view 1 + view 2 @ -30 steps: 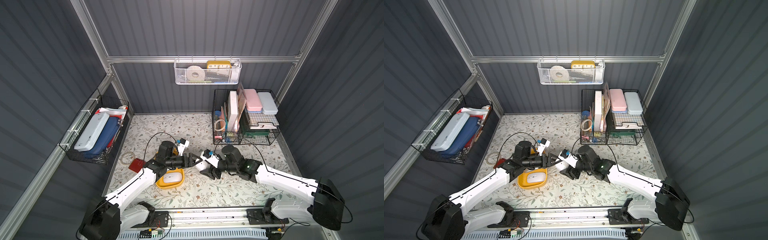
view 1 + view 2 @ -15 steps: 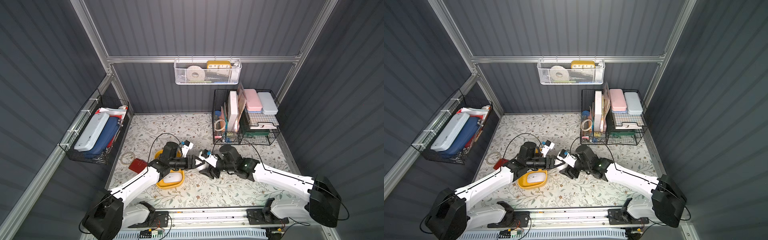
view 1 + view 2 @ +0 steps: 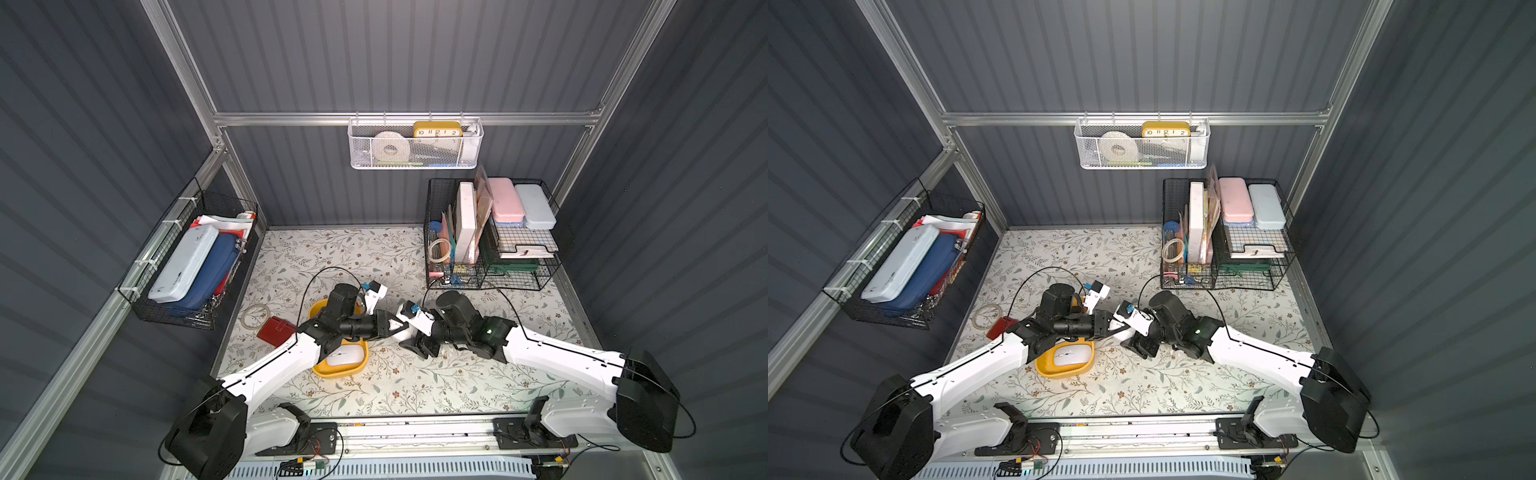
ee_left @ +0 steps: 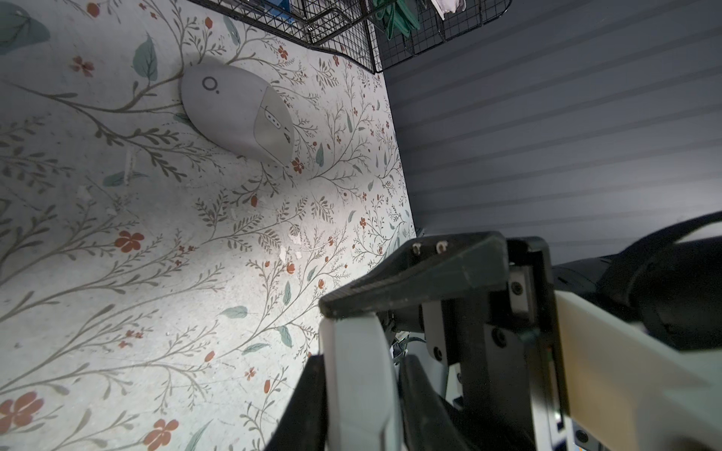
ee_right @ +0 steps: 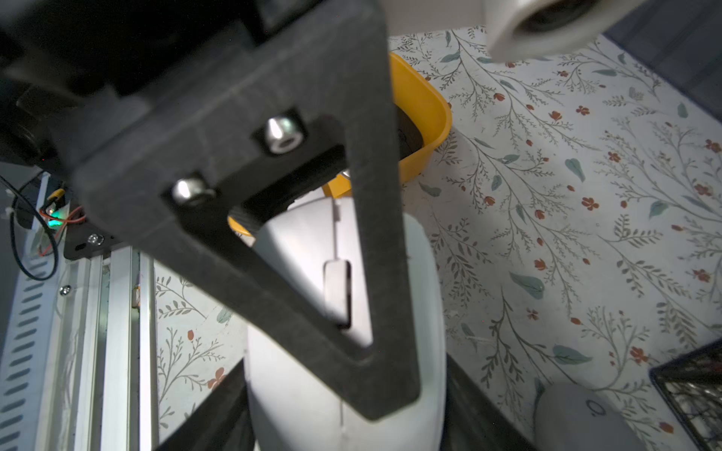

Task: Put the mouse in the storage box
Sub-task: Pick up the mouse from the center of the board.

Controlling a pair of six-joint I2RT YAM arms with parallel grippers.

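The storage box [image 3: 337, 372] lies nearest the base, under the left arm, with a second white mouse [image 3: 344, 357] inside. Just beyond its rim, the mouse [image 4: 359, 390] hangs above the table [image 3: 415, 390] between both arms. The left gripper [image 3: 1111, 324] is clamped across it. The right gripper [image 3: 1133, 337] is still around it, but whether it is holding on or opening cannot be told, because the view is crowded.

Caution: the shell is smooth and curved. A shallow hold may slip and drop it outside the box.

The floral surface is flat. A grey mouse [image 4: 238, 113] lies toward the black wire racks [image 3: 519, 266], with ribbed grey walls [image 3: 374, 62] behind.
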